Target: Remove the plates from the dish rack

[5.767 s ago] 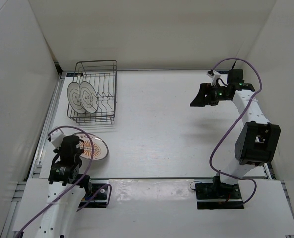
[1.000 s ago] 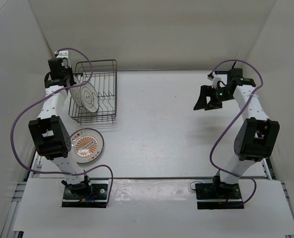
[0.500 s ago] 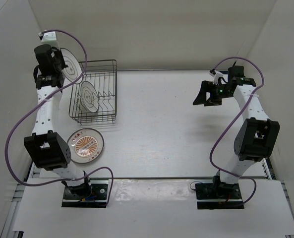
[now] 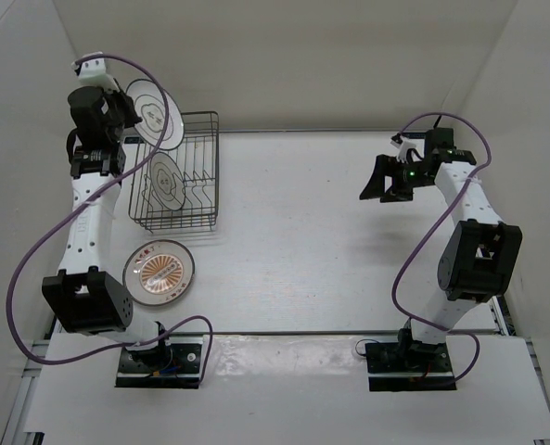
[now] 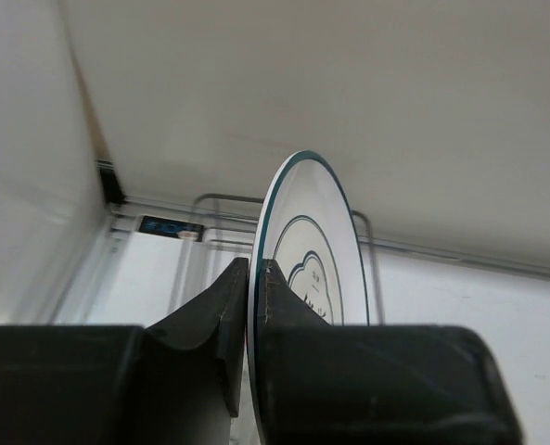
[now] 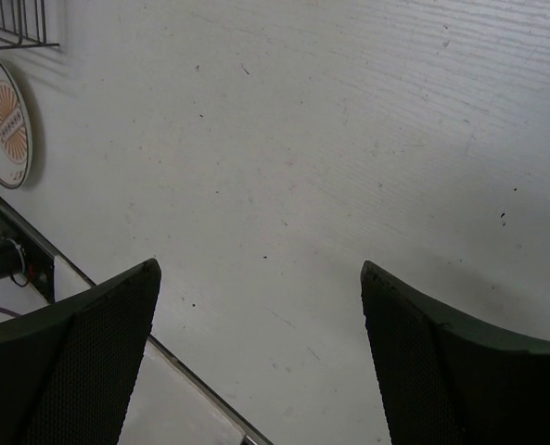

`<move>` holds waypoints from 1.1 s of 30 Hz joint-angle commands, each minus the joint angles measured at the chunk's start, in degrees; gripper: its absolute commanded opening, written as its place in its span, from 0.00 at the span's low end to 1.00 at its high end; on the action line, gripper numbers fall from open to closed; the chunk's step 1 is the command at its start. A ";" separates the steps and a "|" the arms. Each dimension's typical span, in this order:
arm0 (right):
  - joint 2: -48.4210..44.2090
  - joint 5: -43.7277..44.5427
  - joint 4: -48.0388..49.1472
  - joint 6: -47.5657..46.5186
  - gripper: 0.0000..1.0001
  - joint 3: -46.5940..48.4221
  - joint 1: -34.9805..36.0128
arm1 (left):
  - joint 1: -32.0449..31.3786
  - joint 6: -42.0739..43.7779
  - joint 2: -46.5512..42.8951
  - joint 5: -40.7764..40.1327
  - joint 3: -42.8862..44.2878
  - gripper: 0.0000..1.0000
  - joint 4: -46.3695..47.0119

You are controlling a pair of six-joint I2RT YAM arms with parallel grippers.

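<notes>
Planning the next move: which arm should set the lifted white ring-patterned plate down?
Left. The left gripper is shut on the round white ring-patterned plate, above the dark grey wire dish rack. The right gripper is open, far across the table.

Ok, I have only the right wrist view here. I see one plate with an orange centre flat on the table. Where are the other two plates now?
Observer: The left gripper holds one ringed plate in the air, by the far left corner of the dish rack.
Operator: And the other one?
Observer: The last plate stands on edge inside the rack, toward its left side.
Operator: Is the grip on the rim good?
Observer: The left wrist view shows the fingers pinching the rim, one on each face.
</notes>
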 commanded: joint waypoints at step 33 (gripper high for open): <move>-2.81 -4.16 -4.52 -7.42 0.90 -2.07 -1.99 | -26.26 -28.60 24.94 11.69 -11.20 0.10 4.41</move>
